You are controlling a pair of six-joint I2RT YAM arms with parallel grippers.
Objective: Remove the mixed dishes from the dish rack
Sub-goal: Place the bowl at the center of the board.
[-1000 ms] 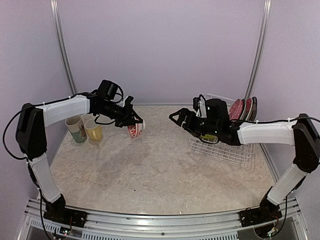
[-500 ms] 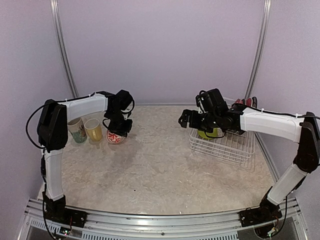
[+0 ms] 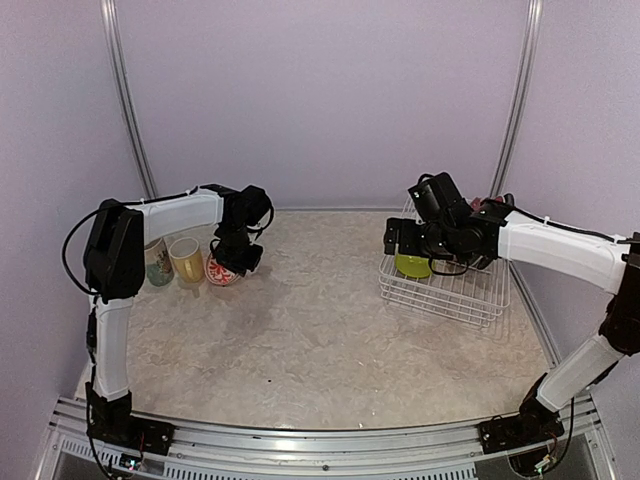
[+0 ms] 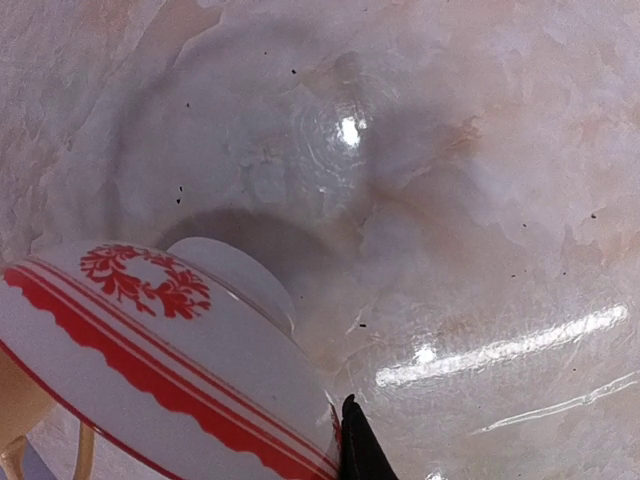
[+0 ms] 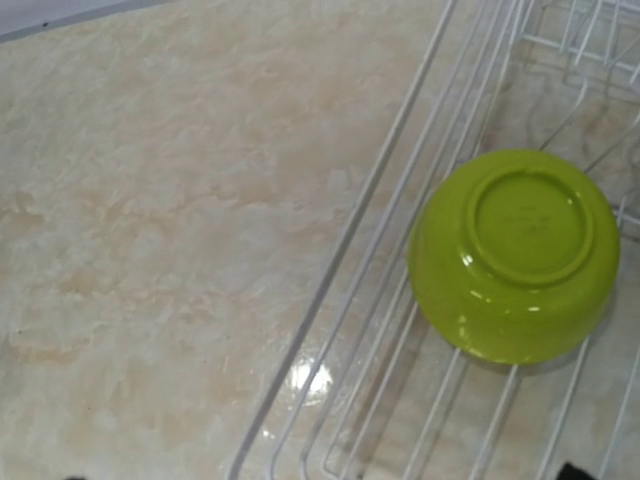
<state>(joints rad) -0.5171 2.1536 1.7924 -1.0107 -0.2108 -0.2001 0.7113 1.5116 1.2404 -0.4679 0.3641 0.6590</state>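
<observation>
While the left arm finished its sweep toward the left of the top view, my left tool stayed clamped on the rim of the small white-and-red bowl. One second ago that bowl hung in the air near mid-frame. Now it sits low at the surface, just beside the yellow cup, closer to it than half a second ago. The cream mug with teal-green pattern stands left of the cup, same spot as before.

Left wrist view: the bowl is tilted with its foot ring showing, and one black finger is on the rim at the bottom edge. I can't tell whether the foot touches the surface.

My right tool was left of the dish rack a second ago. It now hangs over the rack's left end, above the lime-green bowl. It is spread wide and holds nothing; only the fingertips peek in at the bottom corners of the wrist view. The bowl lies upside down on the rack wires, at the right of that frame, unmoved.

The plates at the rack's far end are mostly hidden behind my right arm now; earlier they showed clearly.
</observation>
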